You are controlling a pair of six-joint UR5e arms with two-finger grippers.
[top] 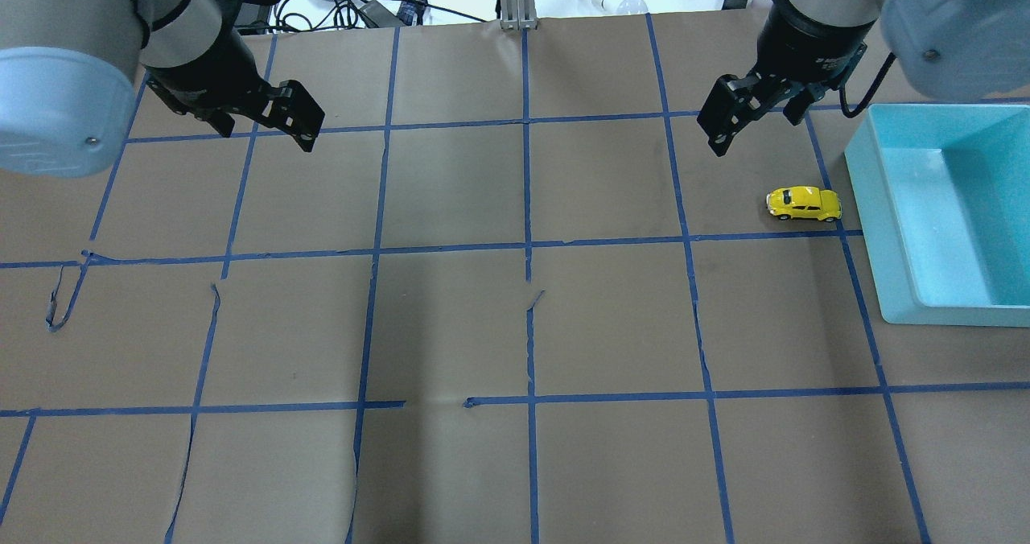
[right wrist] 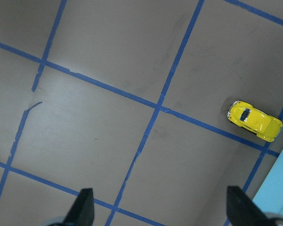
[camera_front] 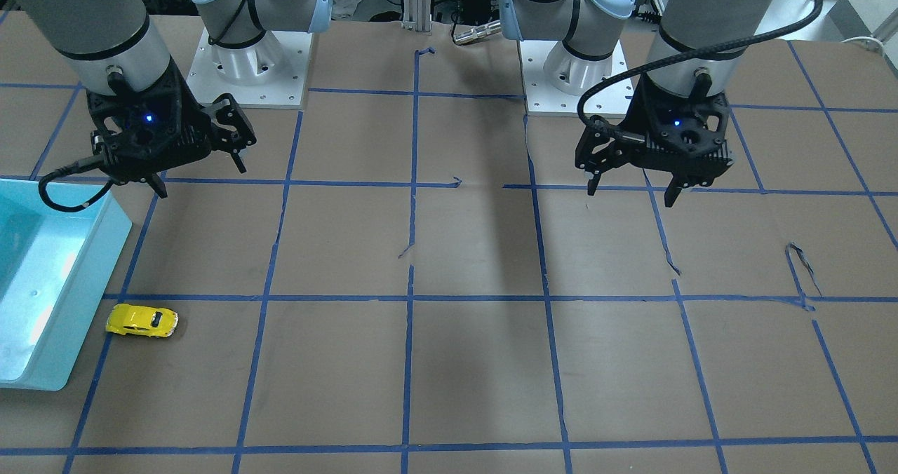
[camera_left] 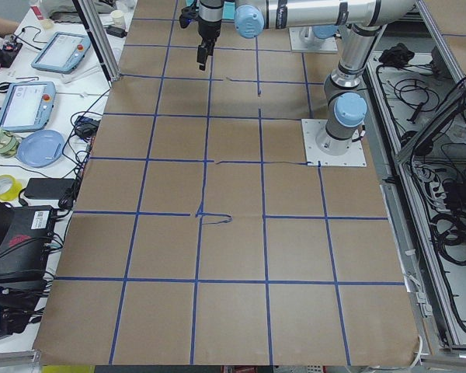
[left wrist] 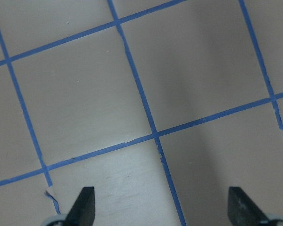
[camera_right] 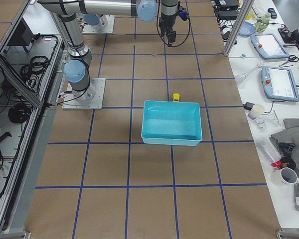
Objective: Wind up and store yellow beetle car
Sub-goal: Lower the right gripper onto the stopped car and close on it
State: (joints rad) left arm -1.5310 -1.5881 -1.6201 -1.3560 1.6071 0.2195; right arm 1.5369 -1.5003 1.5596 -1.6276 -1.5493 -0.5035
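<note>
The yellow beetle car [top: 803, 204] stands on its wheels on the brown paper, just beside the teal bin's [top: 877, 230] long wall. It also shows in the front view [camera_front: 142, 320] and in the right wrist view [right wrist: 254, 121]. My right gripper [top: 756, 125] hangs open and empty above the table, a short way behind the car toward the robot's base; it also shows in the front view [camera_front: 202, 179]. My left gripper [camera_front: 631, 195] hangs open and empty over the other half of the table, far from the car. The left wrist view shows only taped paper between its fingertips [left wrist: 85, 202].
The teal bin [camera_front: 77, 292] is open-topped and looks empty, at the table's right end. Blue tape lines grid the paper, torn and lifted in places [top: 56, 302]. The two arm bases [camera_front: 252, 67] stand at the table's back edge.
</note>
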